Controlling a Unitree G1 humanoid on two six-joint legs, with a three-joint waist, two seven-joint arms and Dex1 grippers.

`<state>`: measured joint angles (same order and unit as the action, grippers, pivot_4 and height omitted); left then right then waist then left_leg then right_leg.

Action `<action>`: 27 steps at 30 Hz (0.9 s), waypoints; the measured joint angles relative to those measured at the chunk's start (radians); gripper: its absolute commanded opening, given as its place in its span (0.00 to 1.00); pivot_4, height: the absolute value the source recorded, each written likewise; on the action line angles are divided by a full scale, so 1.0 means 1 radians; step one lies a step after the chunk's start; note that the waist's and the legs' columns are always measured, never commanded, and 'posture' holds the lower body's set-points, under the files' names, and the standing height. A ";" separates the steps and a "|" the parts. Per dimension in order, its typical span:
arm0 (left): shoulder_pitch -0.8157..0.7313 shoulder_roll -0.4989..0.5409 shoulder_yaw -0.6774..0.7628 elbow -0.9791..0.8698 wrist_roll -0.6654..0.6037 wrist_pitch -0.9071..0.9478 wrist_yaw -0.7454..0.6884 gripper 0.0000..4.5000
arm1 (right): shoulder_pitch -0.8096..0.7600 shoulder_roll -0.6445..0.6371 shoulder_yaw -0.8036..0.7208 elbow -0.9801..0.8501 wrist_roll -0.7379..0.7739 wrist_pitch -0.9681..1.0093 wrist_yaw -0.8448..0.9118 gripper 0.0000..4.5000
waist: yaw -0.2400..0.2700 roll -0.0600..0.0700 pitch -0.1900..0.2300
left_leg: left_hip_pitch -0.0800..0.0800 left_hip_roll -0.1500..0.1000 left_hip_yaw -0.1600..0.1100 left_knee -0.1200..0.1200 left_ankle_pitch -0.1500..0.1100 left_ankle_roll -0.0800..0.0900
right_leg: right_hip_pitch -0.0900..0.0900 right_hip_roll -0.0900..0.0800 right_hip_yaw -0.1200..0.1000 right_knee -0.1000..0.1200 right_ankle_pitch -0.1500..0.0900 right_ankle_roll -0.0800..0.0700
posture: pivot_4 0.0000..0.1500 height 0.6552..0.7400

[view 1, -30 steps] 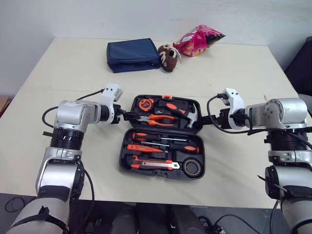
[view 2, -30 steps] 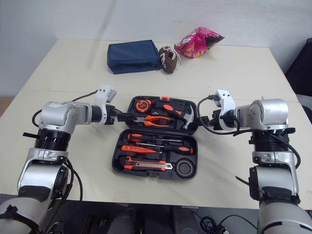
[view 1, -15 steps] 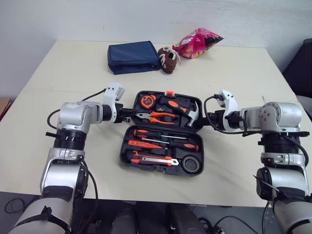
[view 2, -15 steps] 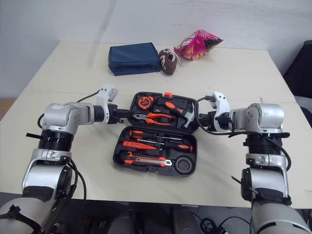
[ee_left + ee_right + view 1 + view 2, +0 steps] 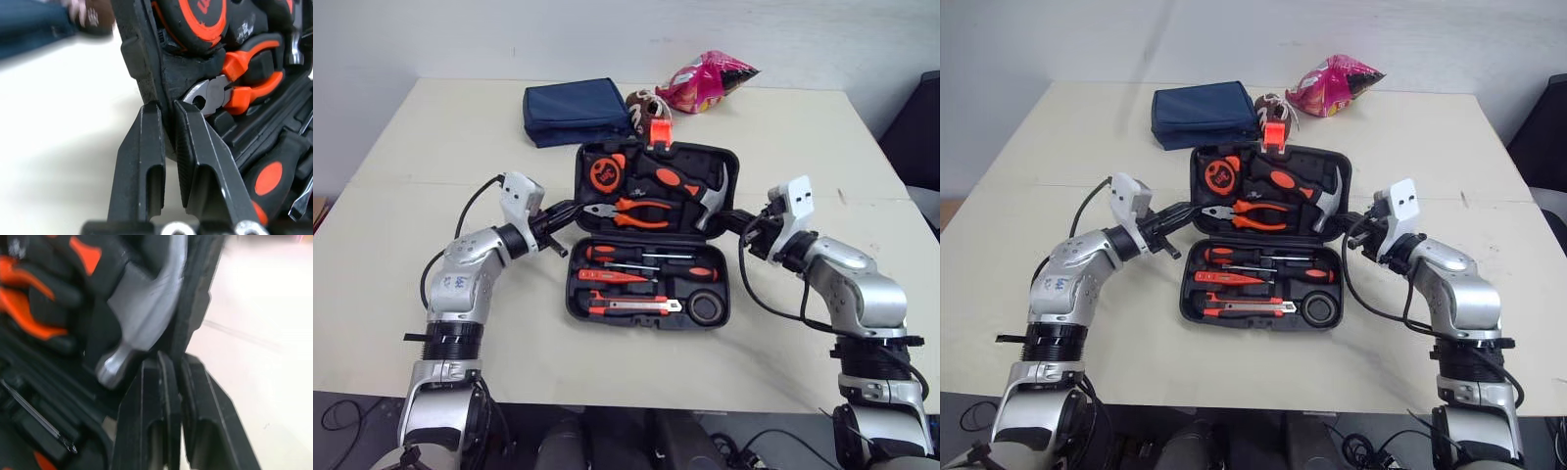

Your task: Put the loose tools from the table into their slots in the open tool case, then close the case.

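Table: no loose tools on it that you can see; the blue pouch and pink snack bag at upper centre are not task items. Tool case sits centre frame, base flat. Its lid is tilted up off the table, part-way through closing by my reading. Left gripper pinches the lid's left edge, its fingers clamped on the rim. Right gripper pinches the right edge beside the hammer, its fingers likewise clenched. Gripping both sides probably keeps the lid level as it swings. Contents look seated: pliers, tape measure, screwdrivers, tape roll. Orange latch stands at the lid's top edge.
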<state>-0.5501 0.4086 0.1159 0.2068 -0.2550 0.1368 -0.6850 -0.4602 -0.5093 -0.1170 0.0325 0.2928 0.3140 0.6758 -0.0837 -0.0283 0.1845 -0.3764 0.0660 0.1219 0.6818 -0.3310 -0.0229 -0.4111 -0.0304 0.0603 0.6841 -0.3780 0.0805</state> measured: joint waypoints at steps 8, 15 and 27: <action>0.089 0.079 -0.090 0.145 0.319 -0.640 0.149 0.00 | 0.101 -0.047 0.080 0.191 -0.237 -0.669 -0.022 0.00 | 0.000 0.000 0.000 | 0.001 0.000 0.001 0.001 -0.001 0.002 | 0.002 -0.001 0.000 0.000 0.000 0.000 | 1.00 1.00; 0.184 0.139 -0.097 0.167 0.392 -0.829 0.229 0.26 | 0.183 -0.094 0.116 0.264 -0.398 -1.027 -0.148 0.19 | -0.004 0.001 -0.001 | 0.009 0.001 0.003 -0.001 -0.001 0.002 | 0.006 -0.001 0.000 0.001 0.000 0.000 | 1.00 1.00; 0.439 0.414 0.117 0.163 0.056 -0.532 -0.023 0.87 | 0.551 -0.399 0.044 0.200 -0.244 -1.056 0.004 0.75 | 0.001 0.001 0.001 | 0.018 0.002 0.001 -0.004 -0.002 0.003 | 0.020 -0.001 -0.002 -0.006 -0.001 -0.001 | 1.00 1.00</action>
<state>-0.1106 0.8222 0.2326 0.3700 -0.1993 -0.3947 -0.7081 0.0910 -0.9086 -0.0731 0.2321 0.0484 -0.7416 0.6802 -0.0828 -0.0269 0.1851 -0.3581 0.0681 0.1227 0.6773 -0.3325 -0.0203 -0.3907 -0.0318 0.0587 0.6785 -0.3786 0.0793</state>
